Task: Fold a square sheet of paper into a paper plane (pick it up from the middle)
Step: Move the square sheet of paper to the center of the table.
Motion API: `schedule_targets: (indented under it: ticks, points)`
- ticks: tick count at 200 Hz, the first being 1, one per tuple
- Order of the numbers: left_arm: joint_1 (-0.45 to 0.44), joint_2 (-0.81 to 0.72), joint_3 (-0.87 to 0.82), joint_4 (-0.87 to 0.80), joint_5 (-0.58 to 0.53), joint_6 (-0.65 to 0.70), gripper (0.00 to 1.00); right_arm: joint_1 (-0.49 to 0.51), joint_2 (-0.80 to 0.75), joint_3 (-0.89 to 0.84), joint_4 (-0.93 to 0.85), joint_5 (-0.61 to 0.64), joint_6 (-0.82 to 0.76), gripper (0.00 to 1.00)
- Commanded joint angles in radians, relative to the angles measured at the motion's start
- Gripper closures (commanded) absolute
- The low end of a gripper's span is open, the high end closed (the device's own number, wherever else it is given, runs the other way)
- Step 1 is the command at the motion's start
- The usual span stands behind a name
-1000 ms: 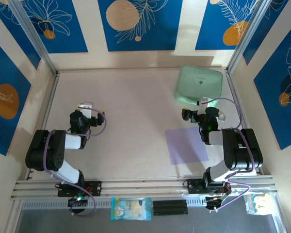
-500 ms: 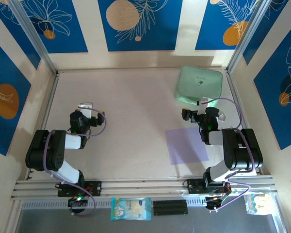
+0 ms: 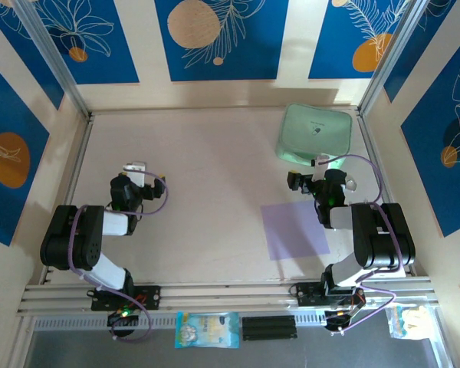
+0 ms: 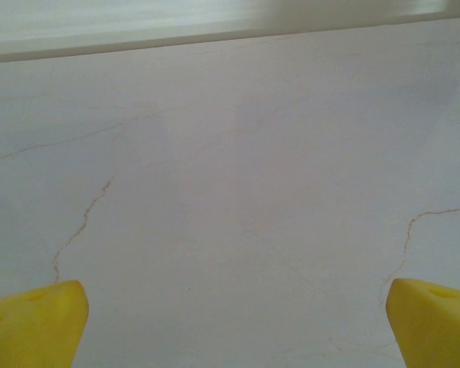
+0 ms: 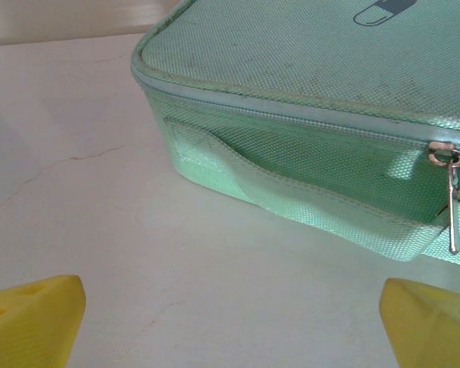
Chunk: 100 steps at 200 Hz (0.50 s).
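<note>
Gaping wide, both pairs of jaws hold nothing above the table.

The left gripper has its yellow fingertips spread far apart over bare, faintly cracked tabletop. The right gripper is just as wide open and faces the mint-green case, whose zip pull hangs at its side. The sheet of paper lies flat and unfolded on the table, just beside the right arm, nearer the bases than the case.
</note>
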<state>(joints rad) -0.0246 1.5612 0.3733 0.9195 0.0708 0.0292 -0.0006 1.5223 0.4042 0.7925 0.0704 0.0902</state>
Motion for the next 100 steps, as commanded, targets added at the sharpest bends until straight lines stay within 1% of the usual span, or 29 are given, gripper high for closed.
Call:
schedule_targets:
  ticks: [1,24,51,66,86,100]
  points:
    - [-0.006,0.004,0.006,0.014,0.007,0.012,0.00,-0.002,0.001,0.019,0.001,-0.006,0.009,0.01]
    - [-0.006,0.002,0.003,0.017,0.006,0.010,0.00,-0.006,-0.002,0.012,0.010,-0.015,0.011,0.01]
    - [-0.006,-0.050,0.000,-0.017,-0.042,-0.008,0.01,-0.010,-0.042,0.012,-0.018,-0.026,0.011,0.01]
    - [-0.005,-0.093,0.001,-0.061,-0.066,-0.012,0.01,-0.008,-0.110,0.032,-0.104,-0.021,0.011,0.01]
    - [-0.007,-0.158,0.025,-0.156,-0.090,-0.017,0.01,0.006,-0.207,0.095,-0.304,0.013,0.024,0.01]
    - [-0.006,-0.219,0.051,-0.249,-0.120,-0.027,0.00,0.022,-0.271,0.141,-0.447,0.039,0.069,0.01]
